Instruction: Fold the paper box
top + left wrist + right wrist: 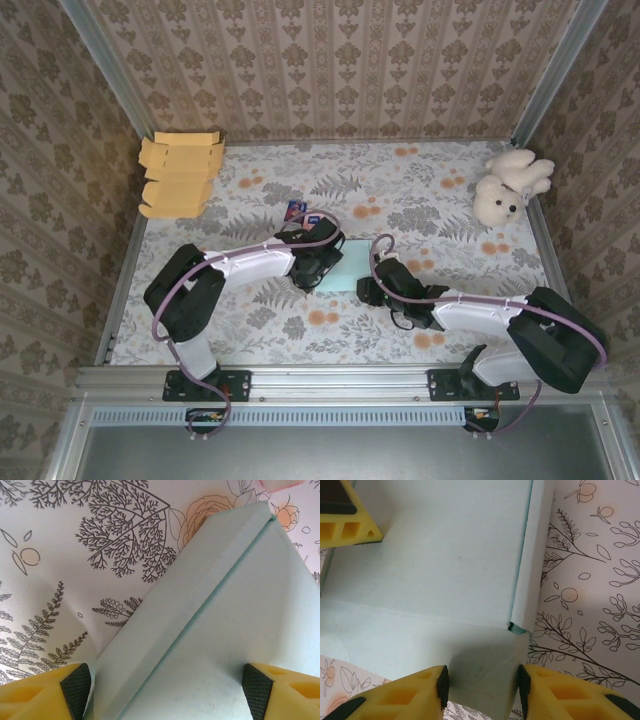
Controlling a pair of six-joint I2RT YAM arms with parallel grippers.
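You're holding the left gripper [166, 695] spread wide over the smooth, pale-green box [240, 610], right gripper [482, 682] half-spread at its creased corner; flowered table [75, 555] is lying open around.

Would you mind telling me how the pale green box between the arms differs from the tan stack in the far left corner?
The pale green box is mint; the tan stack is yellowish brown. The pale green box lies mid-table between the left end effector and right end effector, a side strip folded up; the tan stack sits by the far wall, away from both. Both are unassembled box blanks.
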